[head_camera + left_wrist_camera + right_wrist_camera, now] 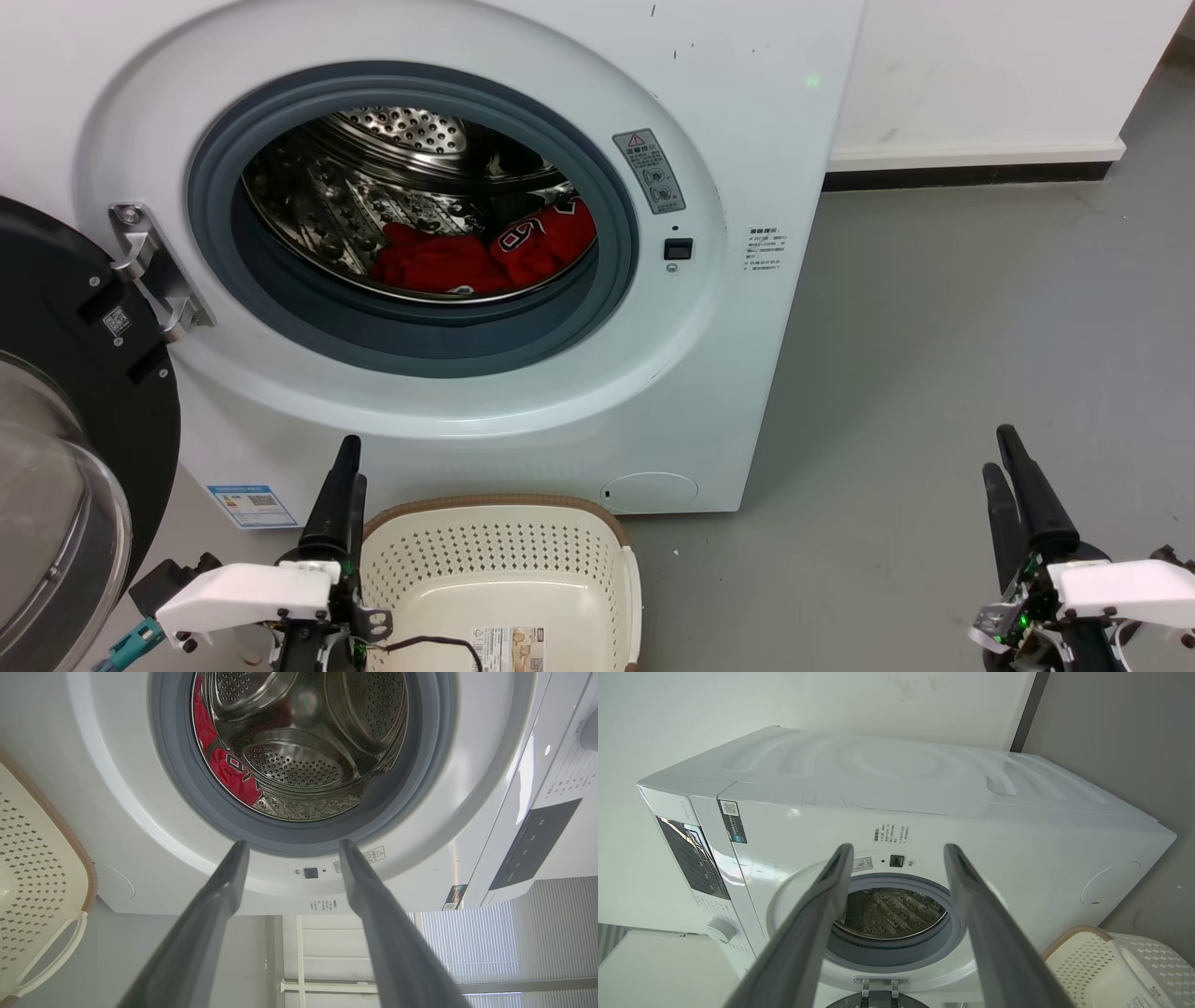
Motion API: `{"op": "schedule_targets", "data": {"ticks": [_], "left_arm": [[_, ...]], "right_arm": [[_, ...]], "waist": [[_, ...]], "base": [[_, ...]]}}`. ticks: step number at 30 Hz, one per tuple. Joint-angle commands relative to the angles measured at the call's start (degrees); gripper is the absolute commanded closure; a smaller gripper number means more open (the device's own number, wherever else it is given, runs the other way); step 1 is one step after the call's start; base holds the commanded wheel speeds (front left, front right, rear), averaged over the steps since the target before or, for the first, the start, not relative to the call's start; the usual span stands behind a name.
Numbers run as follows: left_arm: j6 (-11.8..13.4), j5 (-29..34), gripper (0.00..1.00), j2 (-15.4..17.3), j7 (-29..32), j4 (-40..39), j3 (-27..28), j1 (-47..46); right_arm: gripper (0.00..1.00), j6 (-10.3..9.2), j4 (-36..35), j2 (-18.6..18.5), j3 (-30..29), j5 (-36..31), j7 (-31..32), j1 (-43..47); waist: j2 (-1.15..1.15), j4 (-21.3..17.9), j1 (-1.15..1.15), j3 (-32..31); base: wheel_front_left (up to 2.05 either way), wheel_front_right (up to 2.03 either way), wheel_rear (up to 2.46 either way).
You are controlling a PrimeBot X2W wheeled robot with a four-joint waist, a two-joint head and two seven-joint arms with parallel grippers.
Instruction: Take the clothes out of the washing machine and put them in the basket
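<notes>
in the open washing machine (747, 112), at the bottom of the steel drum (373, 187): the clothes (485, 254), red, bunched together, white-and-black numerals on the right piece, unreadable for certain. right of the porthole (411, 350), a grey warning sticker (649, 171) with red triangle, print too small to read. near, on the floor (934, 327), the basket (495, 551), label sticker (509, 649) on its bottom. left gripper (353, 462) just beside its left rim, fingers spread; right gripper (999, 450) well right, likewise spread.

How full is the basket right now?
Empty, as far as shown: the basket shows a bare perforated wall and its bottom label, and the red clothes lie in the drum.
</notes>
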Motion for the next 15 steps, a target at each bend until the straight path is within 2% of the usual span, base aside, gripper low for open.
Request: {"op": "schedule_targets", "data": {"ticks": [1, 15], "left_arm": [[-0.1, 2.0, 0.0, 0.1, -0.5, -1.3, -0.2, -1.7], [3.0, 21.4, 0.0, 0.1, -3.9, -3.0, -3.1, -2.3]], "right_arm": [[0.0, 0.01, -1.5, -0.2, 0.0, -2.1, -0.6, 0.0], [0.0, 0.01, -4.1, -0.4, 0.7, -26.0, -3.9, 1.8]], "waist": [[0.0, 0.0, 0.0, 0.0], [0.0, 0.5, 0.0, -0.2]], "base": [[0.0, 0.0, 0.0], [0.0, 0.0, 0.0]]}}
